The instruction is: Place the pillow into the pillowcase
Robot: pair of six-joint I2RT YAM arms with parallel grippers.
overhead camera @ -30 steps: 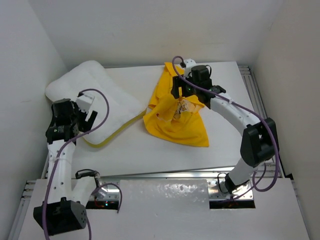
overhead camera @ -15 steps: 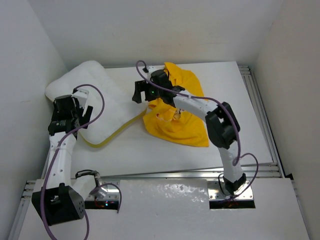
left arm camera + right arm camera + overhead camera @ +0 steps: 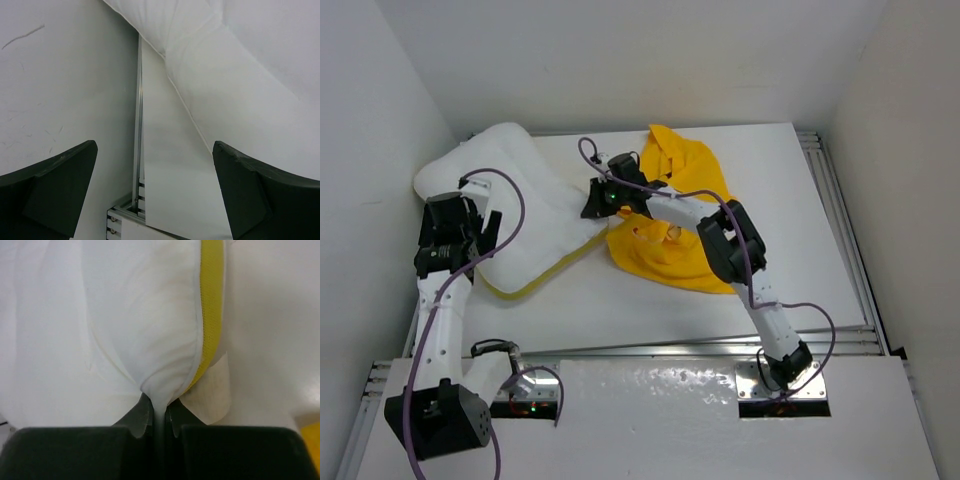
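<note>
Yellow pillowcase [image 3: 675, 262] lies beside, apparently not around, the pillow [image 3: 520, 170], which right hand [image 3: 160, 409] pinches; left hand [image 3: 154, 150] wide.

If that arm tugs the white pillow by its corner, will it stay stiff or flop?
Probably flop: the pillow bunches into creases where the right gripper pinches it. It looks puffy, so likely light; broad and flat, it should slide rather than roll.
</note>
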